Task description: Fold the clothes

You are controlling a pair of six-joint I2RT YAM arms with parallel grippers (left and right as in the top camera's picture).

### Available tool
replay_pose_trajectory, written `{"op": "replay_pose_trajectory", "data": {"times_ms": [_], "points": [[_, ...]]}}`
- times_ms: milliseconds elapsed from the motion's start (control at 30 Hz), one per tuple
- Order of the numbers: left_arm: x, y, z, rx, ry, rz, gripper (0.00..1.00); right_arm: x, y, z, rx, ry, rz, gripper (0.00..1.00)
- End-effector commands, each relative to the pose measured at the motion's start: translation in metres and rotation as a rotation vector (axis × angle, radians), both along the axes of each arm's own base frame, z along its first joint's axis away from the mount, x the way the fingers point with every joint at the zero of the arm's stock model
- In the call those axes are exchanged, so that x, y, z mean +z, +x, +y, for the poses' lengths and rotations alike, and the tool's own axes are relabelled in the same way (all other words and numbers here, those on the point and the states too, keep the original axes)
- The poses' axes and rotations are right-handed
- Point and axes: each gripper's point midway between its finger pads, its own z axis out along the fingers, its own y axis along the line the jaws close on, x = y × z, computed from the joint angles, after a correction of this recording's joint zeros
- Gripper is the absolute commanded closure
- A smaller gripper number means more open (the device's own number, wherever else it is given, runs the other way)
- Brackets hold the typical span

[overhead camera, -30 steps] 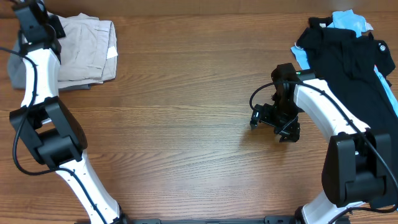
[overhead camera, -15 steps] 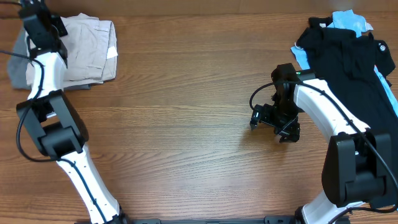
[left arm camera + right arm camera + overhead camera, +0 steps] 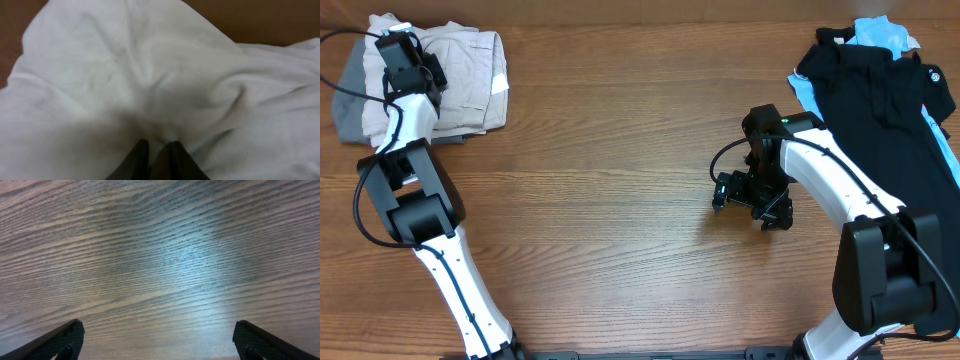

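Note:
A stack of folded beige clothes (image 3: 460,80) lies at the table's far left, with a grey garment (image 3: 348,105) at its left edge. My left gripper (image 3: 405,52) is over this stack. In the left wrist view its fingers (image 3: 156,152) are slightly open, over creased white cloth (image 3: 160,75) that fills the frame. A heap of black clothes (image 3: 880,100) with a light blue garment (image 3: 880,30) lies at the far right. My right gripper (image 3: 750,195) hovers over bare wood left of that heap, wide open and empty (image 3: 157,340).
The wooden table (image 3: 620,200) stretches between the two piles. The right wrist view shows only wood grain (image 3: 190,255) below the jaws. A bit of white cloth (image 3: 385,22) shows behind the left gripper.
My left gripper has moved from the far-left corner toward the right and nearer, onto the beige stack. My right gripper has shifted slightly left.

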Motion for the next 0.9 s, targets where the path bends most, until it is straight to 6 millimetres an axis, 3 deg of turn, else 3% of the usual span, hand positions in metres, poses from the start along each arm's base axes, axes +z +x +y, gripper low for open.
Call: {"op": "replay_pose_trajectory", "data": {"times_ms": [0, 67, 100, 133, 267, 367, 400, 567, 700, 867], "points": [[0.068, 0.004, -0.009, -0.016, 0.006, -0.087, 0.72, 0.005, 0.006, -0.001, 0.009, -0.007, -0.045, 0.00], [0.093, 0.003, -0.016, -0.034, 0.005, -0.109, 0.68, 0.005, 0.009, 0.000, 0.009, -0.005, -0.055, 0.00], [0.107, 0.002, -0.020, -0.047, 0.001, -0.125, 0.62, 0.005, 0.010, 0.000, 0.009, -0.003, -0.059, 0.00], [0.121, 0.001, -0.026, -0.066, -0.003, -0.140, 0.47, 0.005, 0.010, 0.001, 0.008, -0.003, -0.061, 0.00], [0.186, -0.011, -0.053, -0.109, -0.068, -0.215, 0.30, 0.008, 0.014, 0.002, 0.004, 0.001, -0.072, 0.00], [0.231, -0.030, -0.082, -0.152, -0.167, -0.259, 0.04, 0.018, 0.019, 0.003, -0.014, 0.004, -0.087, 0.00], [0.242, -0.038, -0.094, -0.181, -0.207, -0.257, 0.00, 0.025, 0.021, 0.004, -0.014, 0.007, -0.099, 0.00], [0.295, -0.094, -0.165, -0.407, -0.399, -0.219, 0.00, 0.075, 0.023, 0.007, -0.016, 0.049, -0.194, 0.00], [0.326, -0.151, -0.215, -0.559, -0.541, -0.172, 0.00, 0.128, 0.009, 0.005, -0.014, 0.080, -0.326, 0.00], [0.344, -0.219, -0.240, -0.578, -0.577, -0.089, 0.00, 0.183, -0.035, -0.006, -0.014, 0.116, -0.472, 0.00]]}}
